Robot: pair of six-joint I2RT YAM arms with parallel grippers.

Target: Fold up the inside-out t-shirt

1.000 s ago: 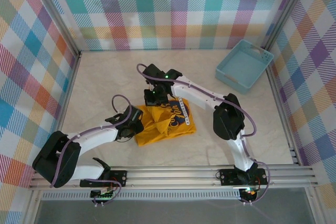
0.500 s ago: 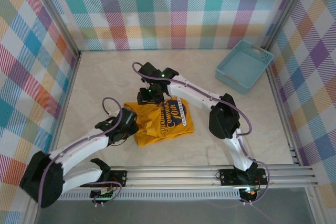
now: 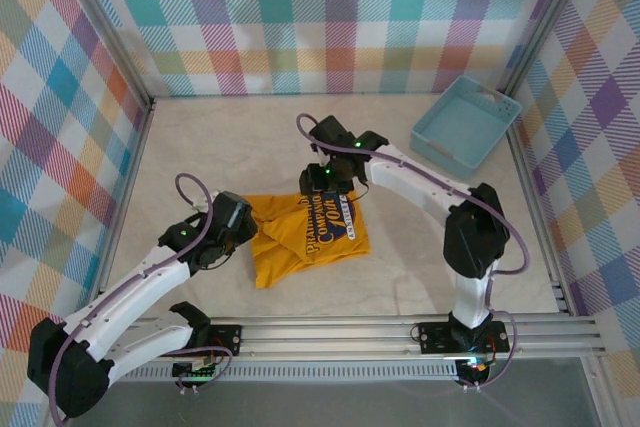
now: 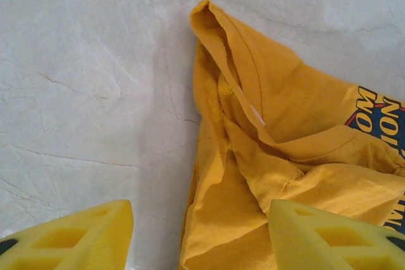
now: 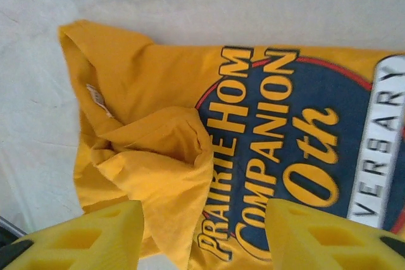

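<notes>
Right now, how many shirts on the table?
1. The t-shirt lies crumpled mid-table, lettering up. The blue basket at the far right holds none. None seems hidden.

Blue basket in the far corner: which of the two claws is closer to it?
The right. The right gripper is at the t-shirt's far edge, on the side toward the blue basket; the left gripper is at the shirt's opposite, left edge, farther away.

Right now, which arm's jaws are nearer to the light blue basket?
The right arm's, at the t-shirt's far edge beside the lettering; the left arm's stand at its left corner, farther from the basket.
</notes>
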